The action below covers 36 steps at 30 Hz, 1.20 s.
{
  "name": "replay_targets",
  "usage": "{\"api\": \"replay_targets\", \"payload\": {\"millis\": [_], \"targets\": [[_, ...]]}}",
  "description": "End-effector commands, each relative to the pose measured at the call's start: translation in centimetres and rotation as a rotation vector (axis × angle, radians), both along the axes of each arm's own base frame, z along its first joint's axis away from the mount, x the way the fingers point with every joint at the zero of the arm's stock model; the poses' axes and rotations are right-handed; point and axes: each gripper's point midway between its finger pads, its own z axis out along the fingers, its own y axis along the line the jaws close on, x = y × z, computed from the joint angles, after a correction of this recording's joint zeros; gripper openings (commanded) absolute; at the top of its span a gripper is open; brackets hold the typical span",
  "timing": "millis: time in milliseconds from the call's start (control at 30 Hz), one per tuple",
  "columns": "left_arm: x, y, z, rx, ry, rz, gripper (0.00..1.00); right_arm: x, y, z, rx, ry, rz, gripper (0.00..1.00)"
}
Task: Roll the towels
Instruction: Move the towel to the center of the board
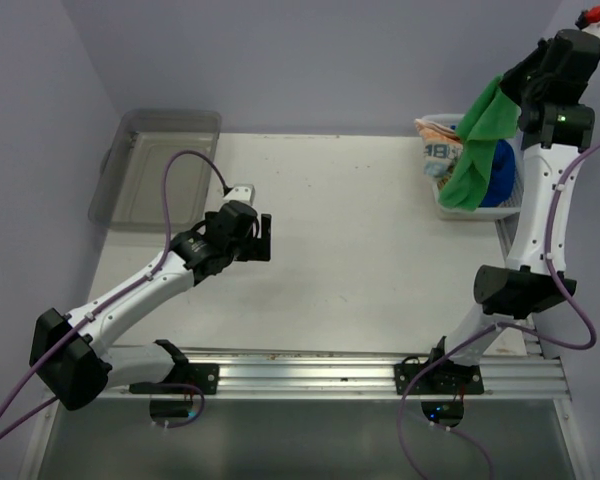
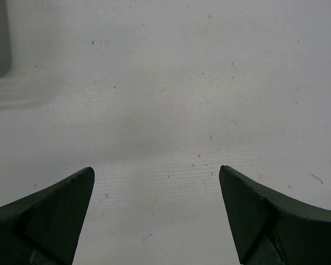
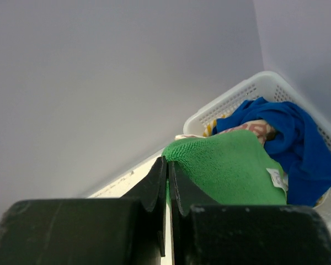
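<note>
My right gripper (image 1: 508,88) is raised high at the back right and is shut on the green towel (image 1: 477,145), which hangs down from it over the white basket (image 1: 458,210). In the right wrist view the jaws (image 3: 167,165) pinch the edge of the green towel (image 3: 231,165). The blue towel (image 3: 298,143) lies in the basket (image 3: 254,88), with the orange-and-white towel (image 1: 438,140) and a bit of yellow patterned cloth (image 3: 212,128) beside it. My left gripper (image 1: 263,238) is open and empty, low over the bare table (image 2: 165,83).
A clear grey plastic bin (image 1: 155,165) stands at the back left of the white table (image 1: 350,250). Lilac walls close in the back and both sides. A metal rail (image 1: 310,375) runs along the near edge.
</note>
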Motion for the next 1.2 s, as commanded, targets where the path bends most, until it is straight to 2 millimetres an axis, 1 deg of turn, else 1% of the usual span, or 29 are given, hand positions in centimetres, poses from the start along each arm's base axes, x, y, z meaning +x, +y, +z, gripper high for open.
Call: {"api": "replay_targets", "payload": {"millis": [0, 133, 167, 200, 267, 300, 333, 367, 400, 433, 467, 500, 533, 600, 633, 667, 700, 733, 767, 800, 833, 867, 933, 967, 1000, 1033, 1067, 1133, 1167], "targets": [[0.7, -0.5, 0.5, -0.020, -0.032, -0.011, 1.00, -0.3, 3.0, 3.4, -0.011, -0.091, 0.129, 0.00], [0.7, -0.6, 0.3, -0.018, -0.025, -0.012, 1.00, -2.4, 7.5, 7.3, -0.079, -0.165, 0.223, 0.00], [0.8, -0.6, 0.4, -0.015, -0.029, -0.008, 1.00, -2.9, 9.5, 7.9, -0.085, -0.181, 0.269, 0.00], [0.8, -0.3, 0.4, -0.004, -0.024, -0.002, 1.00, -4.1, 10.0, 9.0, -0.099, -0.208, 0.278, 0.00], [1.1, 0.2, 1.1, 0.011, -0.042, 0.027, 1.00, -4.6, 13.6, 8.9, -0.095, -0.215, 0.362, 0.00], [1.0, 0.5, 1.3, 0.021, -0.039, 0.036, 1.00, -6.2, 14.4, 9.8, -0.097, -0.243, 0.384, 0.00], [1.3, 0.6, 2.0, 0.018, -0.052, 0.044, 1.00, -5.6, 15.4, 8.1, -0.093, -0.211, 0.407, 0.00], [1.5, 1.0, 2.3, 0.018, -0.057, 0.057, 1.00, -6.2, 17.2, 7.6, -0.087, -0.209, 0.455, 0.00], [1.4, 1.4, 2.6, 0.018, -0.057, 0.066, 1.00, -6.5, 18.3, 6.7, -0.083, -0.193, 0.482, 0.00], [1.7, 1.6, 3.3, 0.008, -0.069, 0.078, 0.99, -6.7, 19.2, 4.6, -0.081, -0.150, 0.506, 0.00], [2.0, 2.3, 3.7, 0.005, -0.072, 0.100, 1.00, -7.1, 21.2, 3.2, -0.076, -0.122, 0.554, 0.00], [2.0, 2.8, 4.1, 0.002, -0.073, 0.116, 1.00, -6.7, 22.4, -0.7, -0.072, -0.037, 0.581, 0.00], [2.2, 3.2, 4.6, -0.005, -0.079, 0.132, 1.00, -7.3, 23.1, -1.8, -0.071, -0.023, 0.599, 0.00], [2.6, 4.6, 5.1, -0.018, -0.078, 0.174, 1.00, -7.7, 25.2, -5.8, -0.042, 0.061, 0.639, 0.00], [2.8, 5.1, 5.2, -0.024, -0.078, 0.190, 1.00, -7.6, 26.3, -10.3, -0.028, 0.145, 0.664, 0.00], [3.0, 5.8, 5.3, -0.025, -0.079, 0.214, 0.99, -8.5, 28.6, -12.5, -0.001, 0.189, 0.722, 0.00], [3.1, 5.9, 5.3, -0.028, -0.078, 0.221, 0.99, -9.0, 29.8, -14.8, -0.002, 0.232, 0.750, 0.00], [3.2, 6.1, 5.2, -0.029, -0.078, 0.226, 0.99, -9.8, 30.8, -18.4, -0.017, 0.314, 0.772, 0.12], [3.2, 6.0, 5.1, -0.033, -0.072, 0.223, 1.00, -10.7, 33.0, -21.3, -0.037, 0.388, 0.822, 0.27], [3.3, 5.8, 4.7, -0.033, -0.059, 0.220, 1.00, -11.4, 33.8, -22.9, -0.058, 0.435, 0.853, 0.48], [3.3, 5.5, 4.5, -0.035, -0.048, 0.213, 1.00, -12.4, 34.2, -24.9, -0.084, 0.507, 0.870, 0.55], [3.3, 5.4, 4.2, -0.037, -0.035, 0.206, 1.00, -13.1, 34.6, -25.9, -0.112, 0.547, 0.885, 0.60], [3.1, 5.1, 3.3, -0.034, -0.006, 0.196, 1.00, -13.0, 32.8, -27.0, -0.171, 0.592, 0.809, 0.61], [2.9, 4.8, 3.0, -0.038, 0.005, 0.183, 1.00, -12.8, 31.3, -26.9, -0.203, 0.594, 0.756, 0.63], [2.9, 4.6, 2.8, -0.043, 0.009, 0.173, 1.00, -12.8, 29.4, -26.0, -0.225, 0.564, 0.694, 0.66], [2.8, 4.4, 2.2, -0.042, 0.022, 0.163, 0.99, -12.7, 28.4, -25.6, -0.217, 0.557, 0.674, 0.67], [2.5, 3.8, 2.1, -0.047, 0.027, 0.142, 0.98, -11.9, 25.8, -25.2, -0.175, 0.548, 0.613, 0.67], [2.3, 2.4, 1.3, -0.055, 0.043, 0.117, 0.96, -12.2, 23.5, -25.1, -0.097, 0.539, 0.588, 0.63], [1.6, 0.6, 1.0, -0.059, 0.054, 0.069, 0.95, -11.5, 21.2, -25.0, -0.059, 0.525, 0.526, 0.62]]}}
